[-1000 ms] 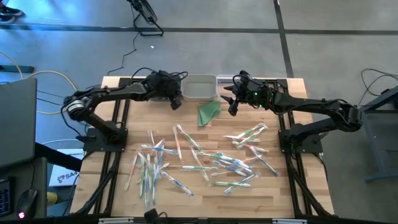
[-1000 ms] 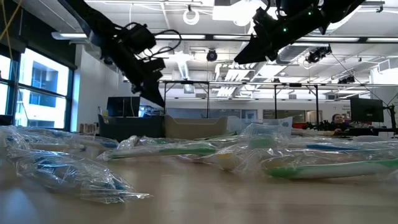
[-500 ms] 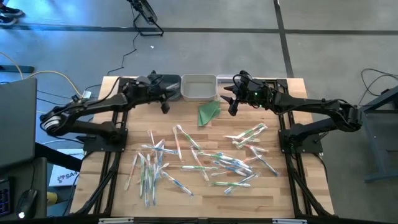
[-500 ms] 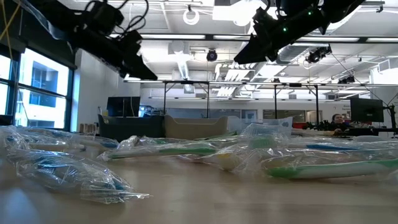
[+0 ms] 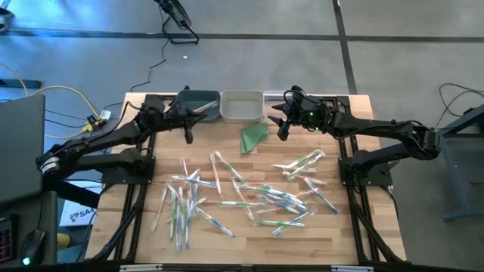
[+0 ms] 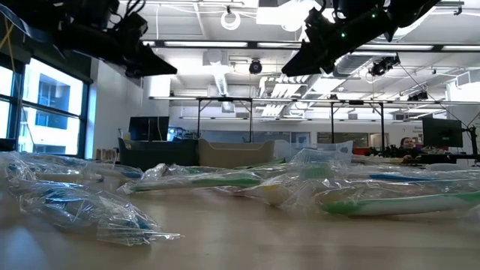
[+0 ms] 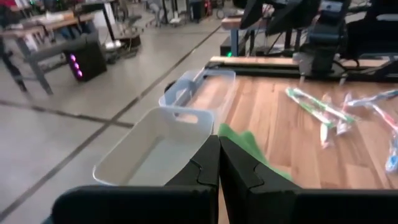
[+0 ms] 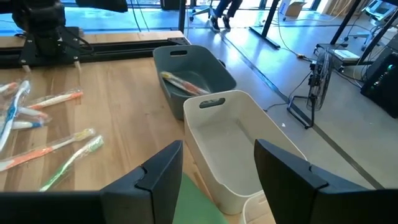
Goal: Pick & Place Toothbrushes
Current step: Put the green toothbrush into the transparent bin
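Left arm's held raised over the back left of the table [image 5: 144, 227], its left claw [image 5: 188, 136] pinched fully closed on nothing, just in front of the dark bin [image 5: 198, 104]. Right claw [image 5: 283, 130] hangs open and empty beside the white bin [image 5: 242, 106], green cloth [image 5: 254, 136] just past it. The toothbrushes [image 5: 249, 195] are scattered well in front of both claws. Only readable writing: "SA4" on the white card left of the table.

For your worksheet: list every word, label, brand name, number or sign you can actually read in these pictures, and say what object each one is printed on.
Only one can be read.
The white card on the floor left of the table bears dark print that reads "SA4".
The toothbrushes, the grey bin and the white bin show no legible lettering.
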`<state>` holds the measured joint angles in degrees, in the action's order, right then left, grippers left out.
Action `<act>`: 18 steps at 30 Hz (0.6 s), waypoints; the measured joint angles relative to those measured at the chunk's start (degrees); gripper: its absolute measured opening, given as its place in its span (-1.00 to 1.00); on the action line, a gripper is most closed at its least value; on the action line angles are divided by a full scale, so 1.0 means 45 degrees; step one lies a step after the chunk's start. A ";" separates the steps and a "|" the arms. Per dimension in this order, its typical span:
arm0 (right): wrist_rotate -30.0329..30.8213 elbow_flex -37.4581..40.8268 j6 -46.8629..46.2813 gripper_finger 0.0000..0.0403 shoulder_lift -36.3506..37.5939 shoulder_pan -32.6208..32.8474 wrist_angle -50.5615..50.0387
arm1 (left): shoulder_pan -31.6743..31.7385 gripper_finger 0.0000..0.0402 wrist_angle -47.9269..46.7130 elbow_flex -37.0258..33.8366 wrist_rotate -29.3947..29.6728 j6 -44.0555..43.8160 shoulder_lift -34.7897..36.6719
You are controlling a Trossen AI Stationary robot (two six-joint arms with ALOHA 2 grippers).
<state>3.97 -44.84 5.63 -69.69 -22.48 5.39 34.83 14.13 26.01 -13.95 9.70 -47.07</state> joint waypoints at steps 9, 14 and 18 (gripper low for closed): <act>-0.0006 0.0000 0.0008 -0.05 0.0000 0.0000 -0.0024 | 0.0000 -1.00 -0.0186 -0.0070 -0.0279 0.0646 0.0321; -0.0010 0.0000 0.0005 -0.05 0.0000 0.0000 -0.0228 | 0.0000 -1.00 -0.0325 -0.0075 -0.0297 0.0793 0.0475; -0.0011 0.0000 -0.0072 -0.05 0.0000 0.0000 -0.0392 | 0.0000 -1.00 -0.0491 -0.0075 -0.0487 0.0751 0.0545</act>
<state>3.92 -44.84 5.31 -69.69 -22.48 3.63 34.83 11.92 25.67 -16.14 13.08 -44.62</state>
